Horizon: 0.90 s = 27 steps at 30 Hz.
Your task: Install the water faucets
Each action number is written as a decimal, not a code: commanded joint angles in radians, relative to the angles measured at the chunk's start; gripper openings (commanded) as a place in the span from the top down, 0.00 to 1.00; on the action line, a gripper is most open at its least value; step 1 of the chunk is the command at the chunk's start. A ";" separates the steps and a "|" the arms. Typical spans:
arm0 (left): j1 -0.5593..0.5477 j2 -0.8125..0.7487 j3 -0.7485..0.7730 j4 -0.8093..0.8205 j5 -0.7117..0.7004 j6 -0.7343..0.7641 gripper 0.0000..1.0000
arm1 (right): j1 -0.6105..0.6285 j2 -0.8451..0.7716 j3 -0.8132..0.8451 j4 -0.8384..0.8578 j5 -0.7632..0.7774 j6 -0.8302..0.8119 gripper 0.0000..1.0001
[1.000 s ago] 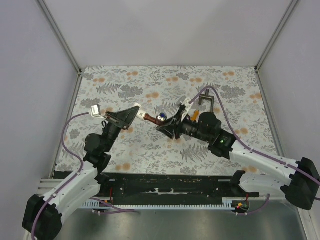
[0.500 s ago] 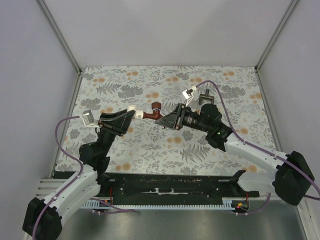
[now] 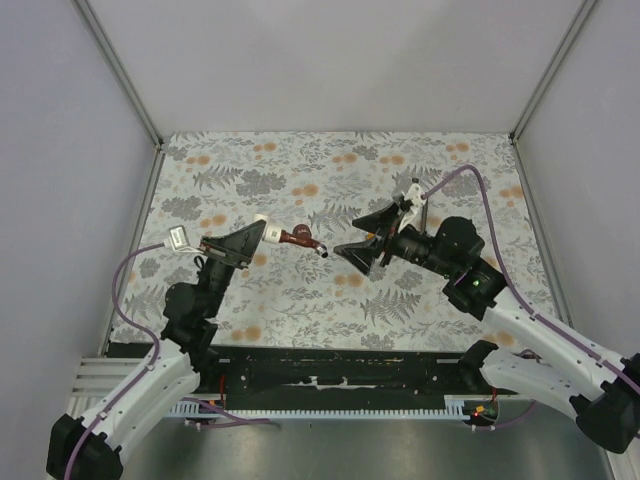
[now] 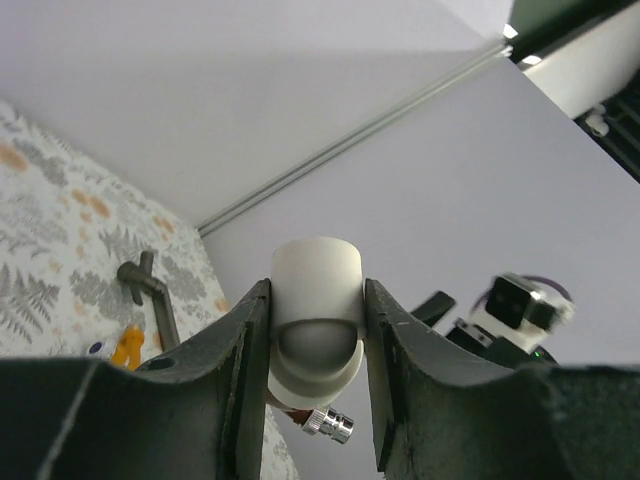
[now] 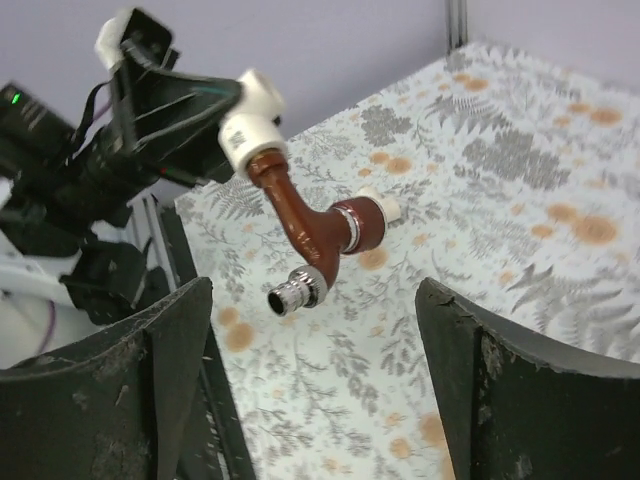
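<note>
Reddish-brown faucet (image 5: 290,215), glossy, with a silvery threaded end and ring. The elbow fitting (image 4: 316,320) is plain white. Left tool (image 4: 316,335) matte black, right tool (image 5: 312,300) black too. Worktop (image 3: 300,160) pale, printed with grey ferns and orange blossoms. Purple cables (image 3: 460,169). Orange faucet (image 4: 127,347), dark grey T-handle (image 4: 150,290).

Black-and-white arms (image 3: 150,378), purple cables (image 3: 462,170)

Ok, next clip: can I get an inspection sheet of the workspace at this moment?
Surface: floral-patterned mat.
Job's things: reddish-brown faucet joined to white elbow fitting, in the air; orange faucet on the mat.
Clutter: dark T-shaped tool beside the orange faucet.
Grippers: left claw shut on the fitting; right claw open, empty.
Cables: purple cables along both arms.
Surroundings: plain pale walls, metal corner posts.
</note>
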 commanded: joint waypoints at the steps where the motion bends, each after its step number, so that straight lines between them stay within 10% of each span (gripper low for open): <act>1: -0.005 -0.031 0.075 -0.192 -0.096 -0.183 0.98 | 0.001 -0.054 -0.072 0.067 -0.155 -0.417 0.11; 27: -0.006 0.001 0.161 -0.242 0.010 -0.339 0.98 | 0.076 0.331 -0.060 0.619 -0.261 -0.361 0.23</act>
